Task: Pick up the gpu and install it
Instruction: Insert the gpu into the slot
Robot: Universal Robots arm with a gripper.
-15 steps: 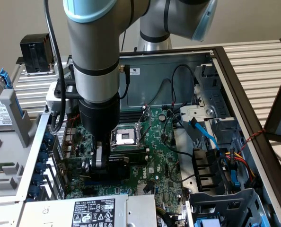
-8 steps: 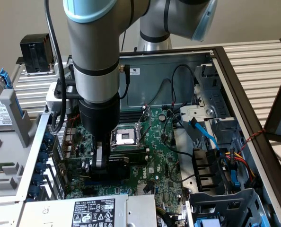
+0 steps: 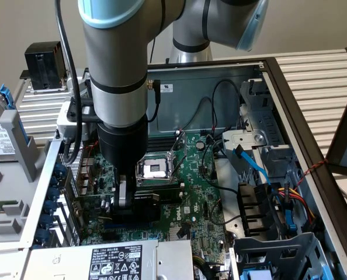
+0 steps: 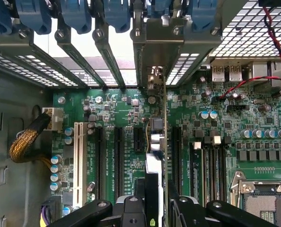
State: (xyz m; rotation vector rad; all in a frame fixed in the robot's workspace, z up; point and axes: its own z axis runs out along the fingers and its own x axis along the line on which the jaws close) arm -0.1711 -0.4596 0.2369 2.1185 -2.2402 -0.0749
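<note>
arm low inside the open computer case [image 3: 290, 99], gripper [image 3: 122, 201] down over the motherboard [image 3: 203, 192], on the exterior view's left of the cpu socket [image 3: 153, 169].

jaws closed on the gpu [image 4: 155, 142]: wrist view shows the card edge-on, held upright between the two fingers [image 4: 131, 208], its metal bracket [image 4: 171, 42] up against the slot openings of the case's rear wall. cannot tell whether the card's lower edge is seated in a slot.

room is tight. expansion slots [image 4: 118, 156] run parallel on both sides of the card; ram slots [image 4: 211, 165] lie just beyond. blue slot latches [image 4: 74, 14] line the rear edge. a braided cable [image 4: 24, 142] sits off by the case wall, well apart from the card. drive cage [image 3: 278, 251] and loose wiring [image 3: 278, 198] crowd the exterior view's right.
</note>
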